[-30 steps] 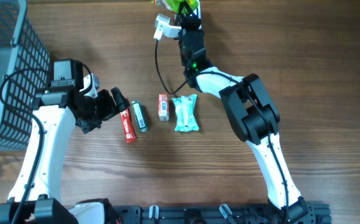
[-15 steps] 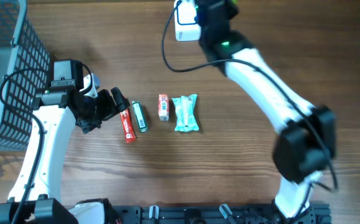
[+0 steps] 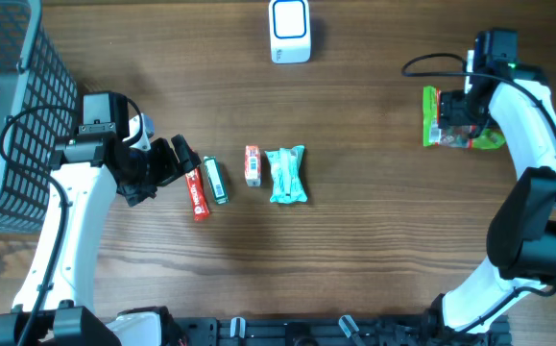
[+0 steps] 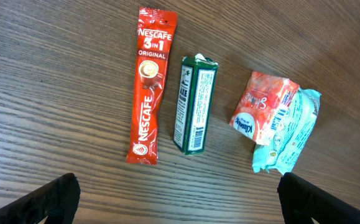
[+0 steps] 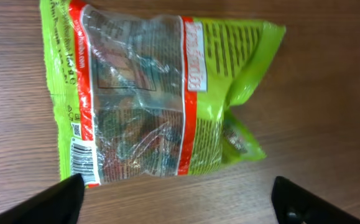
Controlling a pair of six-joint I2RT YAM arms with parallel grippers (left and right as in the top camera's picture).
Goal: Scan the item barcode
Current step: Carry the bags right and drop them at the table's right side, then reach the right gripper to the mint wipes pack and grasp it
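The green snack bag (image 3: 458, 133) lies flat on the table at the right, its barcode (image 5: 80, 159) showing at one corner of its clear, red-striped face (image 5: 161, 93). My right gripper (image 3: 448, 119) hangs just over it, open, both fingers apart from the bag (image 5: 180, 200). The white scanner (image 3: 288, 31) stands at the top centre. My left gripper (image 3: 174, 162) is open and empty beside a red Nescafe stick (image 4: 150, 93), with nothing between its fingers (image 4: 180, 200).
In a row at mid-table lie the Nescafe stick (image 3: 197, 195), a green gum box (image 3: 217, 180), a small red-orange pack (image 3: 253, 165) and a teal pack (image 3: 286, 175). A grey mesh basket (image 3: 9, 115) fills the far left.
My right arm swung from the scanner at top centre to the right side with the green bag, then opened; the bag now rests on the table. The left arm has not moved.
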